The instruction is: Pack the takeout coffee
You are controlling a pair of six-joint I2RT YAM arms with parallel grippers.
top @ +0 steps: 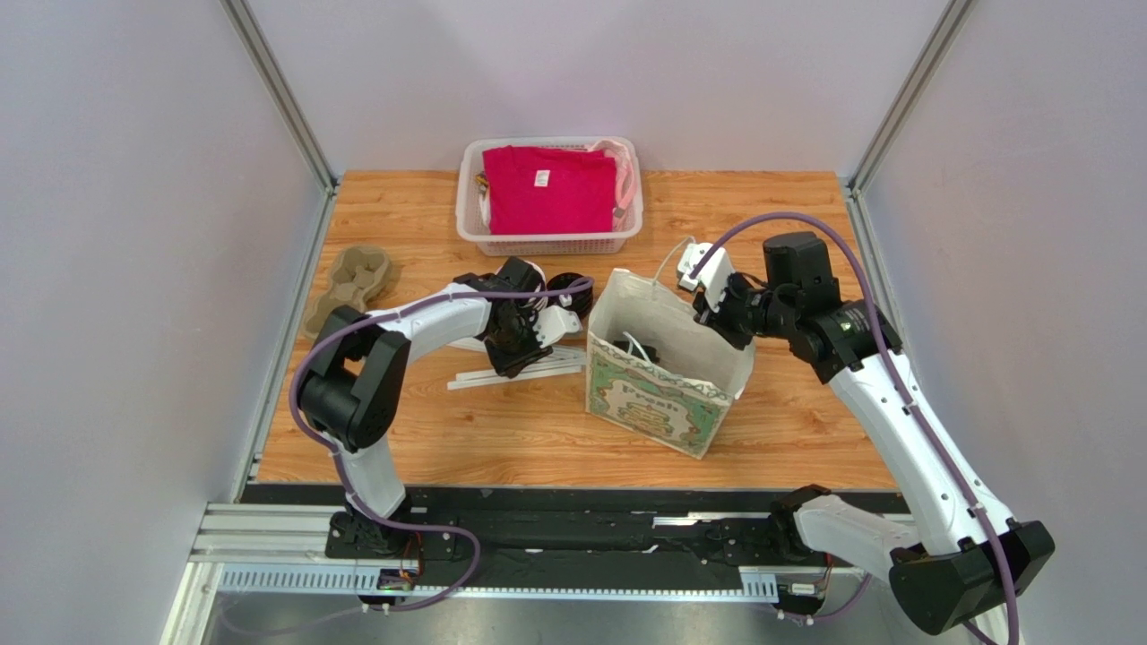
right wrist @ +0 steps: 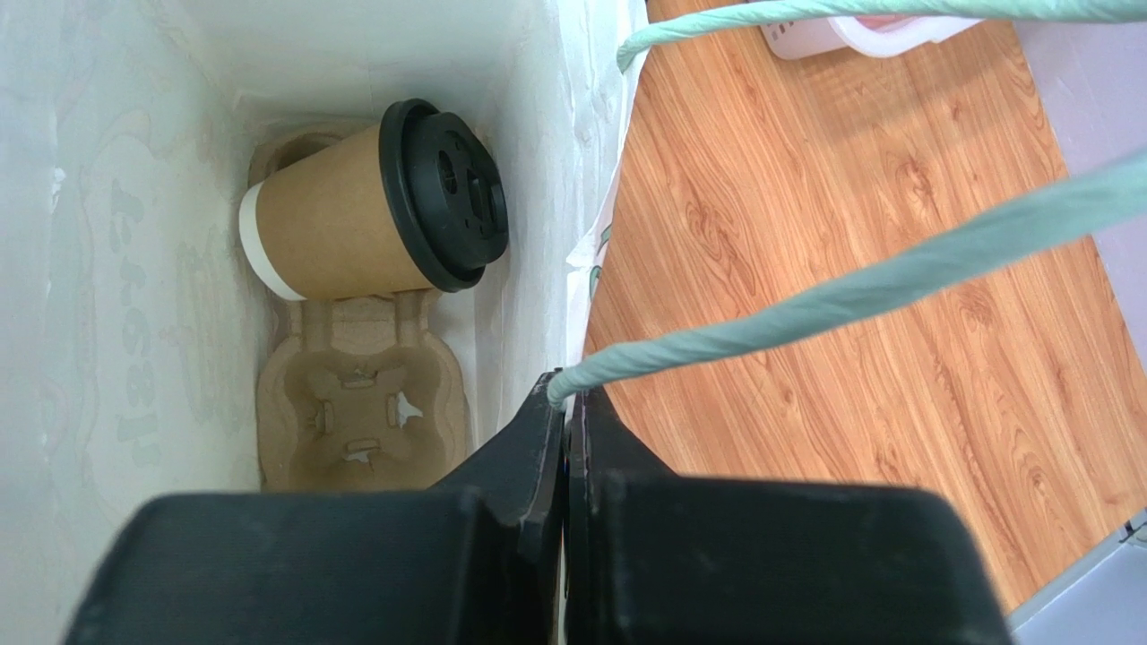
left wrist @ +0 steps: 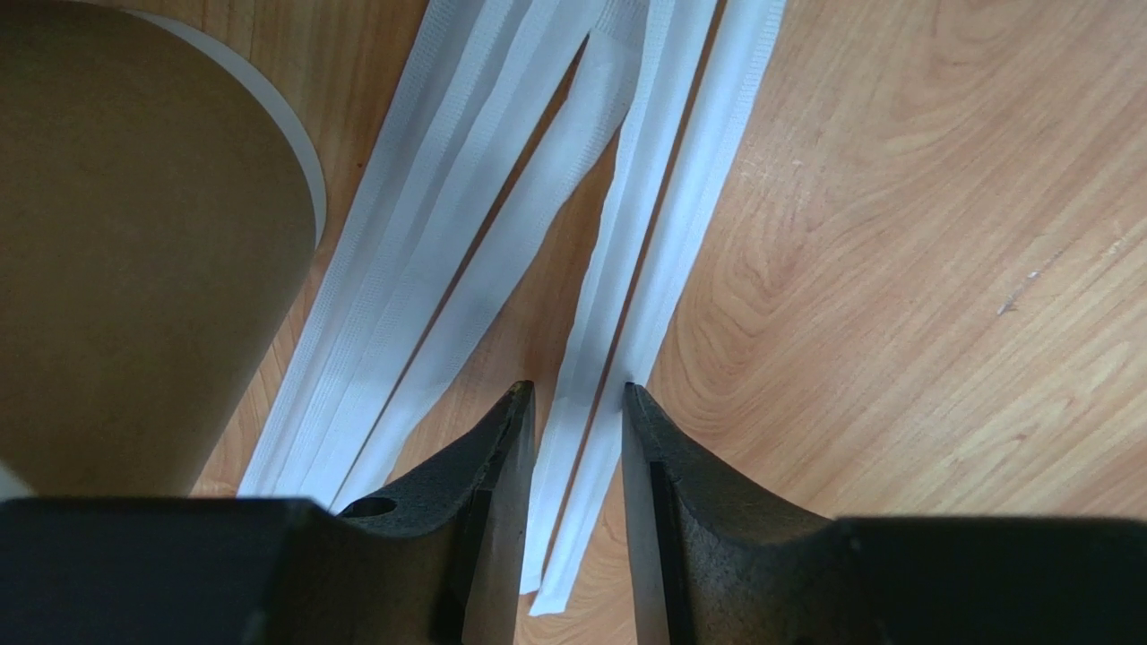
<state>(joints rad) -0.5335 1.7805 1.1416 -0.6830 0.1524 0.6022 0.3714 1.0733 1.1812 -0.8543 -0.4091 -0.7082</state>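
Because the right hand [right wrist: 563, 390] clamped the paper bag [right wrist: 81, 269] by its rim, a tug could shift the takeout coffee [right wrist: 364, 215] lying on its side on the carrier [right wrist: 357, 423] inside; the left hand [left wrist: 579, 403] straddled wrapped straws [left wrist: 633, 269], grip uncertain.

Item count, my work area
I count two tan cups: one lidded cup [right wrist: 357, 215], one second cup [left wrist: 135, 242]. Two pulp carriers: bagged carrier [right wrist: 357, 403], table carrier [top: 348, 282]. One paper bag [top: 660, 403], one basket [top: 552, 243], one red garment [top: 545, 188]. The number of straw sleeves [left wrist: 458, 202] is unclear.
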